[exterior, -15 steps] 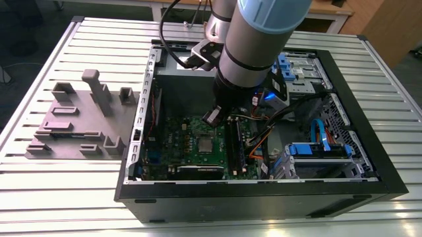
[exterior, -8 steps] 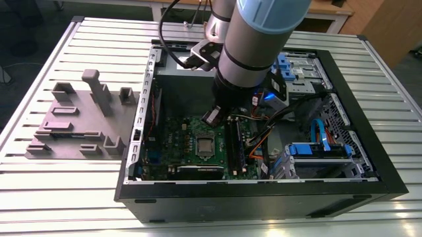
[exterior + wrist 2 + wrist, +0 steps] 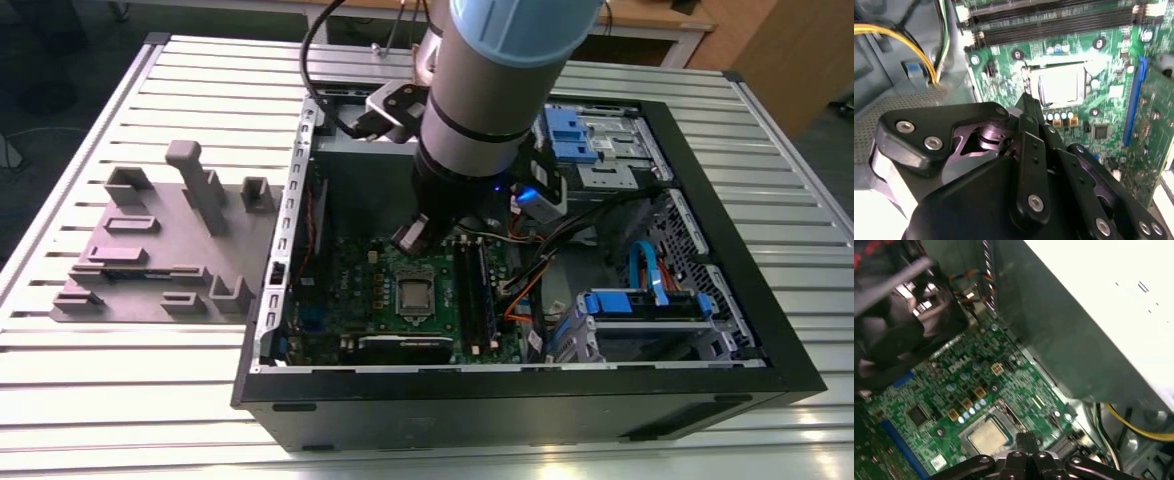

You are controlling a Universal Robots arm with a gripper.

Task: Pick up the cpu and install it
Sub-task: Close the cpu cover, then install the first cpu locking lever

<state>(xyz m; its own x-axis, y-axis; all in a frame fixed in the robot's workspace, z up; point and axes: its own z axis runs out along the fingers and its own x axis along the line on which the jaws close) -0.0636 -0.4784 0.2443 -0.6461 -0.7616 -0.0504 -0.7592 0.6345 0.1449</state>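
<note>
Lab: slatted aluminium bench (image 3: 134, 400)

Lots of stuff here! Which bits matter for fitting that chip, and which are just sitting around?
In the job:
cpu, lying in its socket on the motherboard
end effector, just above it

Just lying about:
plastic tray beside the case
blue drive brackets
yellow cables

A ribbed metal table (image 3: 107, 400) stands before wooden furniture (image 3: 787, 50) and a dark floor (image 3: 54, 60).

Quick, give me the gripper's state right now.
Gripper: fingers shut together with nothing between them, poised just above the cpu, which sits in the socket on the motherboard.
</note>
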